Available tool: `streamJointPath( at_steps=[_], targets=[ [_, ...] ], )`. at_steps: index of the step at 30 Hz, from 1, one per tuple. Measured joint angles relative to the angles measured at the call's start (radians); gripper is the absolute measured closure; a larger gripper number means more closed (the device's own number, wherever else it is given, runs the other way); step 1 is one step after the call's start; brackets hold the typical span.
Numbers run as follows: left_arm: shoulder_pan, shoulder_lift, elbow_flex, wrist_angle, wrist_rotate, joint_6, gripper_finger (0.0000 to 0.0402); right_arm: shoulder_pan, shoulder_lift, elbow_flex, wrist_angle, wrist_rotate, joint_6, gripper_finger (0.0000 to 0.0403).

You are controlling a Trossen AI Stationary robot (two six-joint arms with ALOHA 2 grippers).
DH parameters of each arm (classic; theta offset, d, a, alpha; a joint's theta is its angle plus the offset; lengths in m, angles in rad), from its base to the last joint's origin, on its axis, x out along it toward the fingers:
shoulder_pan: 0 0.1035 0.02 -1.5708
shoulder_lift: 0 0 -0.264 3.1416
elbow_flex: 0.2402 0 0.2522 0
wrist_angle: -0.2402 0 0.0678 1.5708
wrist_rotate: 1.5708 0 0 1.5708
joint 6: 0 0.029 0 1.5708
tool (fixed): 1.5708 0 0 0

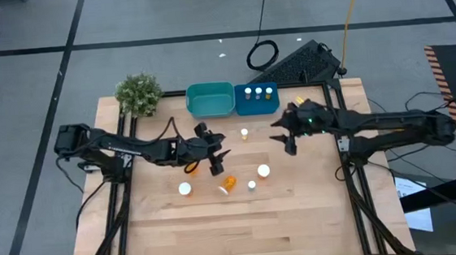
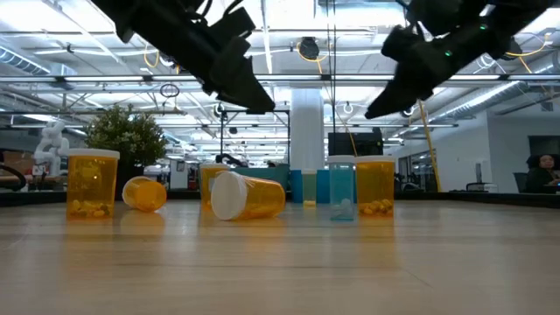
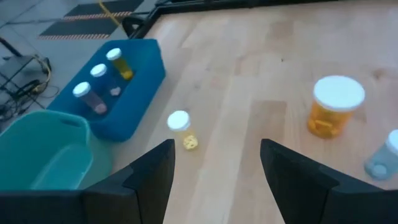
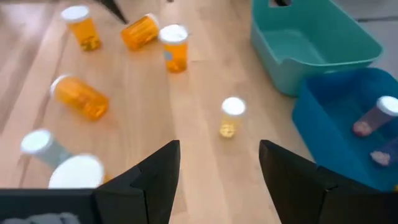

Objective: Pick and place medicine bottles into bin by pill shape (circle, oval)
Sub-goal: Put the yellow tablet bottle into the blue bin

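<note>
Both grippers hang open and empty above the table (image 1: 300, 211): left gripper (image 1: 216, 154) over loose bottles (image 1: 229, 182), right gripper (image 1: 284, 136) near the blue bin (image 1: 256, 106), which holds three bottles. Beside it sits the teal bin (image 1: 210, 100). Pill shapes are unreadable.

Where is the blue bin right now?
In the high view, the blue bin sits at the table's far edge, touching the teal bin on its left, holding three bottles.

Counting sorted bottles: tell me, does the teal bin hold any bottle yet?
No. In the high view the teal bin shows only its bare floor, while three bottles stand in the blue bin.
</note>
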Motion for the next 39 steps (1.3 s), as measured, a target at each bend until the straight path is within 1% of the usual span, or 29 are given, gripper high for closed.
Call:
streamJointPath(
  at_steps=[5,7,10,18,20,24,27,32,36,39],
  targets=[
    [0.027,0.048,0.002,0.125,0.065,0.035,0.0160,0.013,-0.054,-0.048,0.001,-0.003,-0.025,0.0188],
    [0.049,0.066,0.020,0.130,0.084,0.038,0.0160,0.012,-0.069,-0.059,0.001,-0.003,-0.027,0.0188],
    [0.084,0.097,0.065,0.102,0.085,0.038,0.0161,0.012,-0.082,-0.076,0.003,-0.003,-0.028,0.0188],
    [0.125,0.200,0.188,-0.007,0.086,0.010,0.0161,0.008,-0.094,-0.103,-0.003,0.007,-0.079,0.0188],
    [0.135,0.233,0.241,-0.092,0.086,-0.024,0.0161,0.008,-0.099,-0.103,0.014,0.035,-0.089,0.0188],
    [0.159,0.302,0.378,-0.261,0.110,-0.151,0.0161,0.008,-0.117,-0.103,0.012,0.101,-0.115,0.0188],
    [0.170,0.351,0.451,-0.329,0.134,-0.194,0.0161,0.008,-0.127,-0.103,0.015,0.138,-0.137,0.0188],
    [0.176,0.401,0.536,-0.397,0.157,-0.274,0.0161,0.008,-0.147,-0.103,0.021,0.155,-0.148,0.0188],
    [0.183,0.425,0.586,-0.485,0.116,-0.328,0.0161,0.008,-0.161,-0.103,0.020,0.155,-0.149,0.0188],
    [0.189,0.432,0.600,-0.482,0.117,-0.376,0.0161,0.008,-0.170,-0.103,0.019,0.155,-0.147,0.0188]
  ],
)
